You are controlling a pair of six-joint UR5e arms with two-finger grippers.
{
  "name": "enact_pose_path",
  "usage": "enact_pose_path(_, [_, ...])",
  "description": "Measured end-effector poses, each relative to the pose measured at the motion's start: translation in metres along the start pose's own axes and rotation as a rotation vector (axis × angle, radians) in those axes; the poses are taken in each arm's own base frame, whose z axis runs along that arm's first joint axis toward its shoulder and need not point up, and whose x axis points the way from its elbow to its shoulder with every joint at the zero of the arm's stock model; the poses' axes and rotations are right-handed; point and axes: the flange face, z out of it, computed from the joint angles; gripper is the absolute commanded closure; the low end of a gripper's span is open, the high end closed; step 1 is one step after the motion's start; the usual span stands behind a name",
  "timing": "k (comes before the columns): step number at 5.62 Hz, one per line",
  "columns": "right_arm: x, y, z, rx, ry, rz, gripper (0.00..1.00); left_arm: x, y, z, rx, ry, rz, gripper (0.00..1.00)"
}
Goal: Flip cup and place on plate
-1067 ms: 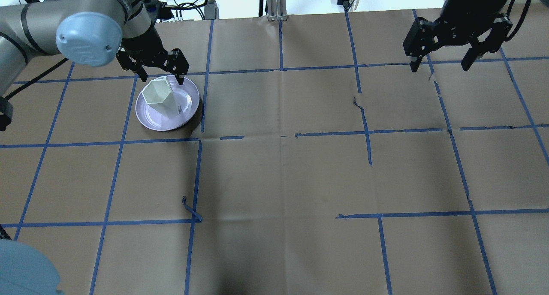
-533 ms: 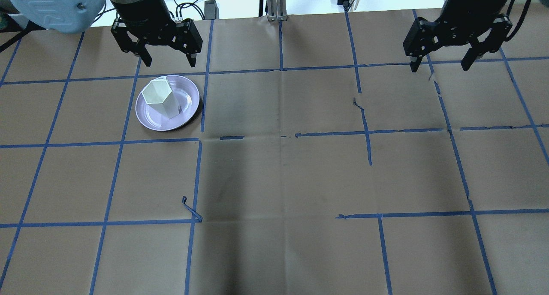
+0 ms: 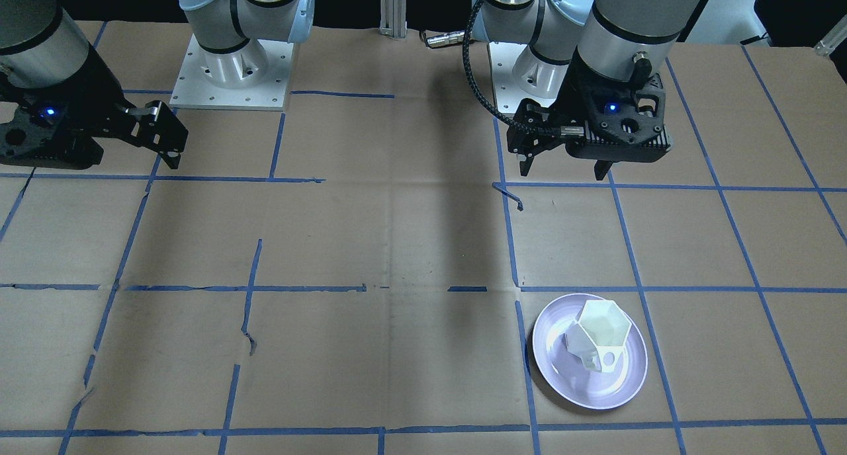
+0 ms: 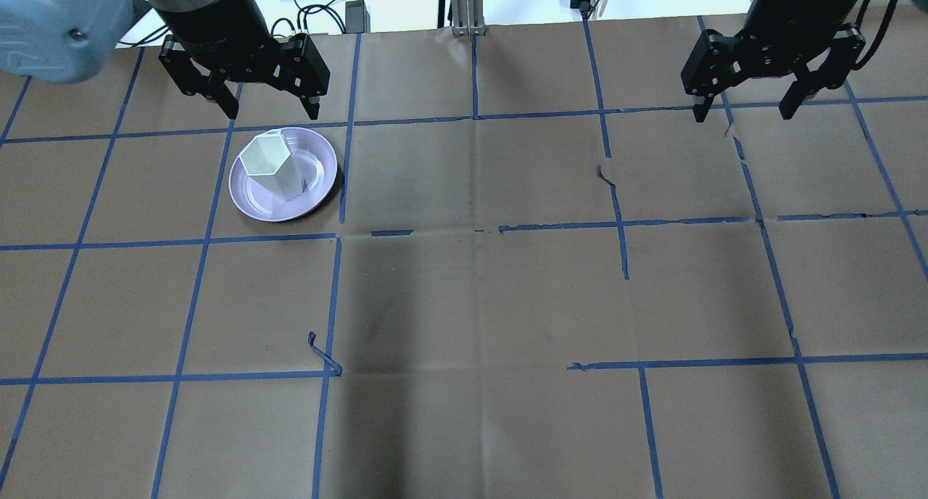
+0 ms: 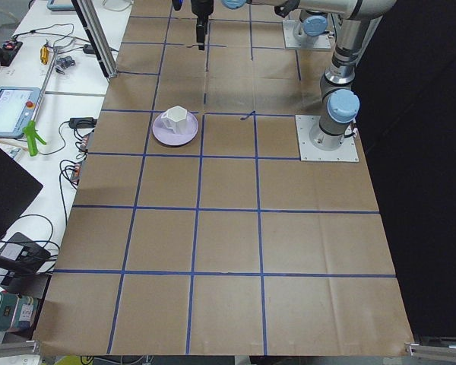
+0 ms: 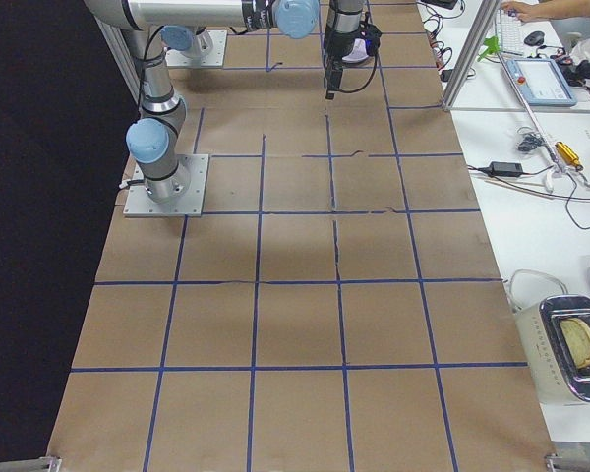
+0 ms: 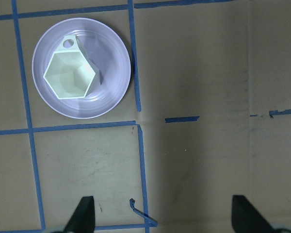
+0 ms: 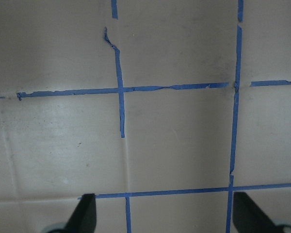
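Note:
The white faceted cup [image 4: 272, 167] stands with its hexagonal rim up on the pale lavender plate [image 4: 251, 203], at the far left of the table. It also shows in the front view [image 3: 599, 336] on the plate [image 3: 574, 383], and in the left wrist view [image 7: 69, 75] on the plate [image 7: 112, 92]. My left gripper [image 4: 272, 114] is open and empty, high above the table and apart from the cup. My right gripper [image 4: 742, 116] is open and empty, high over the far right of the table.
Brown paper with a blue tape grid covers the table. A loose curl of tape [image 4: 324, 357] sticks up left of the middle. Cables and a power brick [image 4: 355, 13] lie beyond the far edge. A metal tray [image 6: 575, 344] sits on a side bench.
My left gripper has lifted away from the cup and now hangs higher, its fingers still apart. The cup stays upright on the plate. The right arm has not moved.

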Motion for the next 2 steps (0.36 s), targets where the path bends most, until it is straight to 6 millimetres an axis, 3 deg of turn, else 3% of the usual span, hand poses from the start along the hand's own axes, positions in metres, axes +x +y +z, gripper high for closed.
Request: enact_pose_path(2, [0.0,0.0,0.0,0.0,0.0,0.0,0.0,-0.0135,0.0082,0.0017,-0.004,0.013,-0.023,0.02])
